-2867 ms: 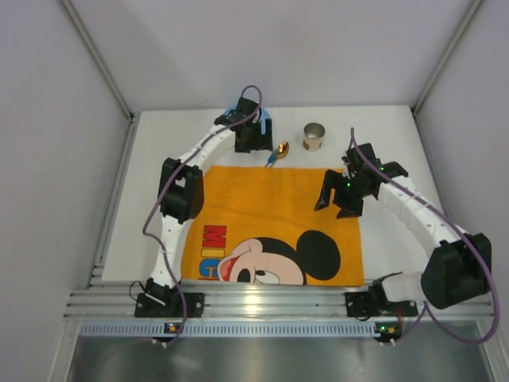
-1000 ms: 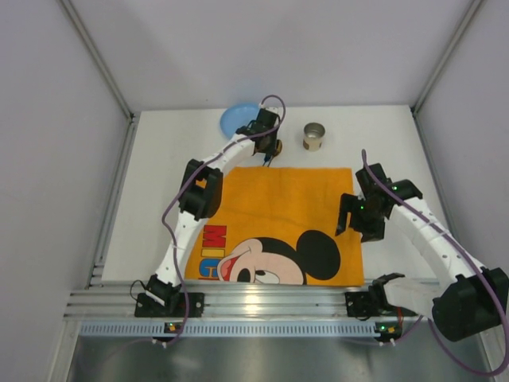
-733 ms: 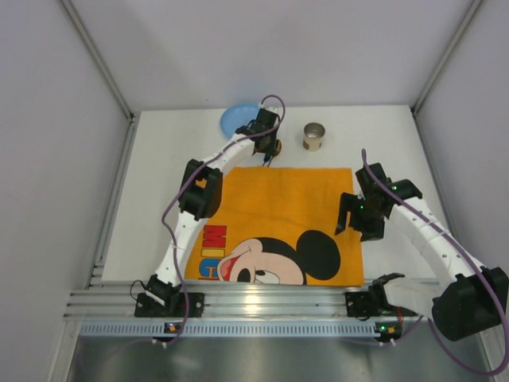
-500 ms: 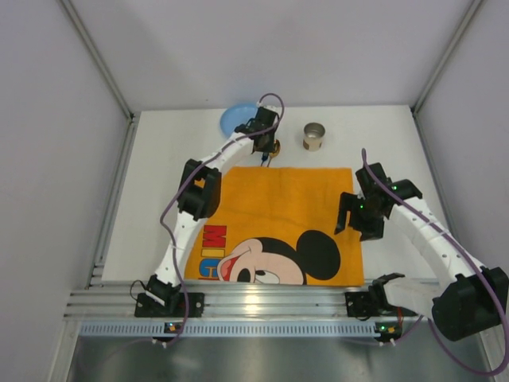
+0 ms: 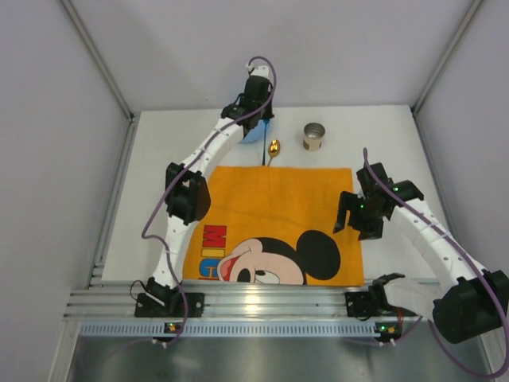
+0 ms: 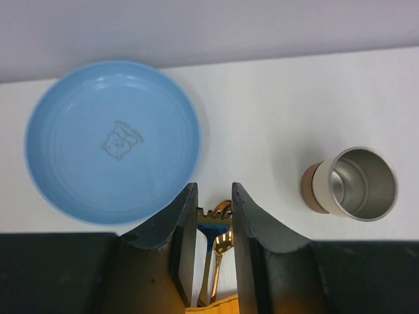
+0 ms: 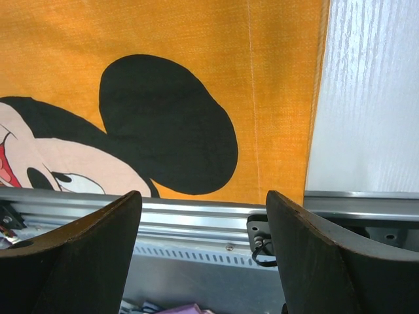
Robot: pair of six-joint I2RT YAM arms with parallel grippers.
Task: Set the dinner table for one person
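My left gripper (image 5: 253,111) hangs high over the far edge of the dinner table (image 5: 159,183). Its jaws are closed on a gold fork. Through the gap I see a gold spoon (image 6: 224,247) lying on the table far below. The spoon (image 5: 273,148) lies just beyond the orange placemat (image 5: 278,207). A blue plate (image 6: 111,140) sits to their left, mostly hidden under the arm in the top view. A metal cup (image 5: 314,135) stands to the right. My right gripper (image 5: 359,216) hovers wide open and empty (image 7: 203,196) over the placemat's right edge.
White walls close in the table on three sides. An aluminium rail (image 5: 270,302) with both arm bases runs along the near edge, and it also shows below the placemat (image 7: 216,65) in the right wrist view.
My left gripper has risen from the cutlery and moved toward the far edge, over the blue plate. The spoon stays on the table. The right arm has also moved.
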